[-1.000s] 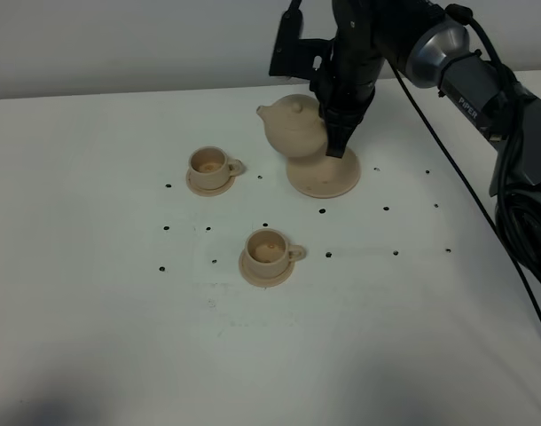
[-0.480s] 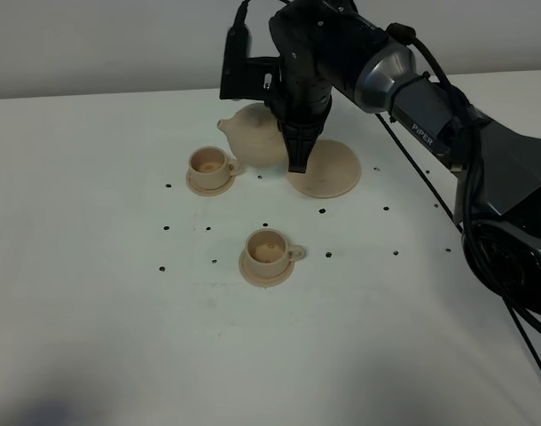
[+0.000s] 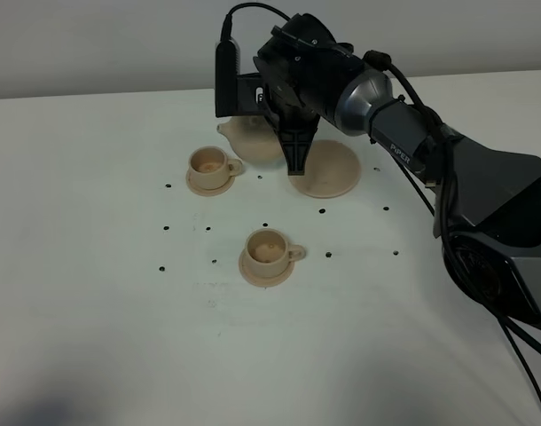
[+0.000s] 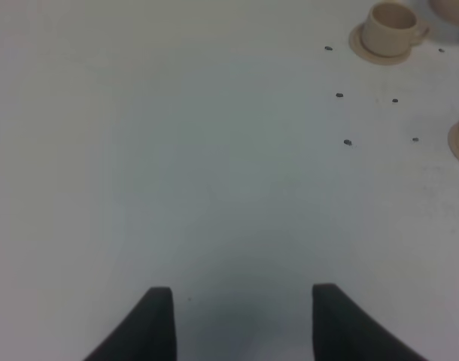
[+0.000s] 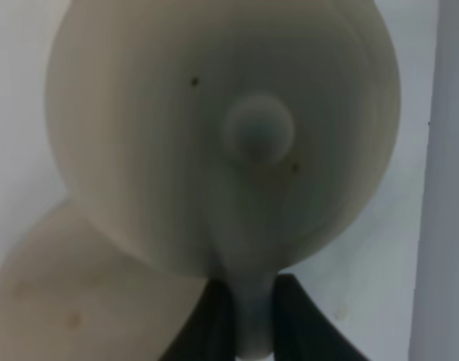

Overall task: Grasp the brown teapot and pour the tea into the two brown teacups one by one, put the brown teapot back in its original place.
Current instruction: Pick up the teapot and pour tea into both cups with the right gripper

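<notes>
Brown teapot: one, upper middle of the frame, spout toward the upper teacup, off the wide saucer (one) just to its right. Teacups: two, each on its own small saucer; lower teacup near centre. Change: a second ago the teapot stood over the wide saucer; now shifted left. Right arm reaches in from the right edge, wrist turned downward; right end effector pinching the teapot's loop handle. Left end effector: one, spread, above bare tabletop
</notes>
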`<state>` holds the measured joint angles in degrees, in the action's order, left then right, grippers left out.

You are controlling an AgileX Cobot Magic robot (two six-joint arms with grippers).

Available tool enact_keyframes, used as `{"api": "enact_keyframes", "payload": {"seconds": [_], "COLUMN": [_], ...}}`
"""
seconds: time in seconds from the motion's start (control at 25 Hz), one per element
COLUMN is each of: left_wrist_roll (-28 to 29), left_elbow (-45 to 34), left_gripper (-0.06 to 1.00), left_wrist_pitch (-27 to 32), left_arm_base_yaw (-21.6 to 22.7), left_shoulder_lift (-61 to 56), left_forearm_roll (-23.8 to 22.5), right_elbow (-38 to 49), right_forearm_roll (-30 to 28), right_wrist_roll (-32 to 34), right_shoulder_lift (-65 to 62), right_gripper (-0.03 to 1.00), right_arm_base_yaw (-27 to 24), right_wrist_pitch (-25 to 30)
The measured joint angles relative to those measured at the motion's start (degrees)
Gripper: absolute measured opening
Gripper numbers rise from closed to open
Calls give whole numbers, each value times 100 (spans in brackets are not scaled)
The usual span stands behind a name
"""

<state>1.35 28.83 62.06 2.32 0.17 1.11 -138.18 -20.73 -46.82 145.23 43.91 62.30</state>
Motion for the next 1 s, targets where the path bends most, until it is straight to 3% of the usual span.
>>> {"api": "enact_keyframes", "payload": {"seconds": [0.2,1.0], "left_wrist_roll": [0,0], "left_elbow": [0,0], "left_gripper": [40,40], "left_wrist_pitch": [0,0], "left_arm_base_yaw": [0,0], "left_shoulder_lift": [0,0], "left_forearm_roll": [0,-7], "right_elbow": [0,0], "right_forearm_roll": [-520,-1653], "right_wrist_roll": [0,-127], "right_shoulder_lift": [11,251], "right_gripper": [11,11], "right_arm_base_yaw": [98,489], "right_wrist_pitch": [-146,-7]}}
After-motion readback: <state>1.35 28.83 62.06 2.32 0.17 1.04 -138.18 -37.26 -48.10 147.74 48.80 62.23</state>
